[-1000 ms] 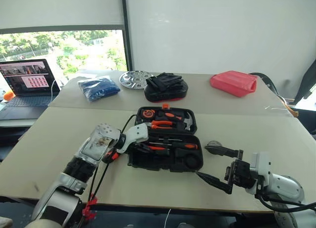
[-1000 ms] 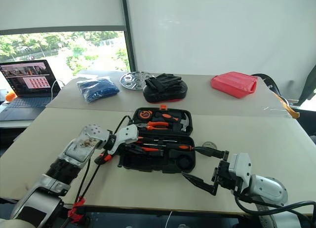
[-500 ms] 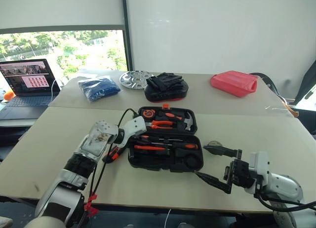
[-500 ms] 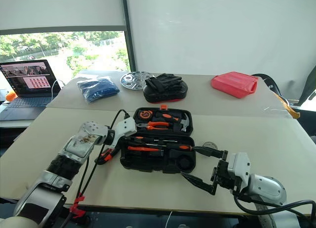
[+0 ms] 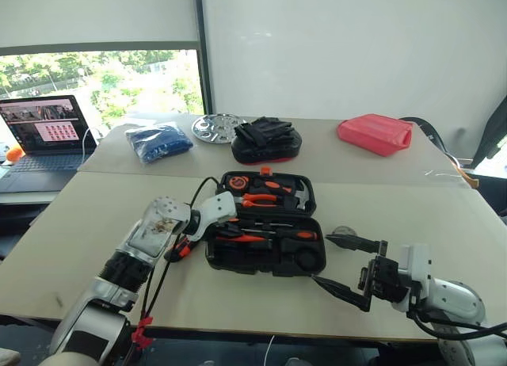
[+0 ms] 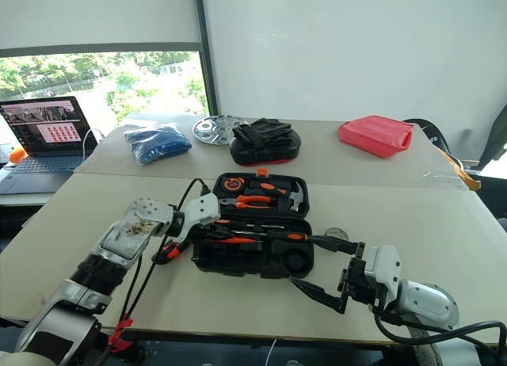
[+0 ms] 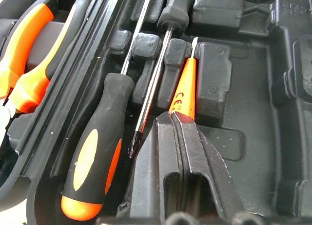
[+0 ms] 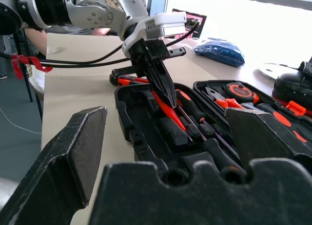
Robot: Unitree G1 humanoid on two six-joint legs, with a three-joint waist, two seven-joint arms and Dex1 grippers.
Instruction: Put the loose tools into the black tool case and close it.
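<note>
Black pouch [image 5: 266,140] and red bag [image 5: 375,133] behind open case [image 5: 266,231].

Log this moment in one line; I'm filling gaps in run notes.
left gripper: shut, empty, against tester pen in case | right gripper: open, empty, beside case | lid: open

Silver-white arms, black cables w/ red ties, black end effector [image 6: 323,267] fingers.

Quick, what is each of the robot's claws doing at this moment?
Left gripper: shut, holding nothing, against the slim orange tester pen in the open black tool case.
Right gripper: open, holding nothing, beside the case.
</note>
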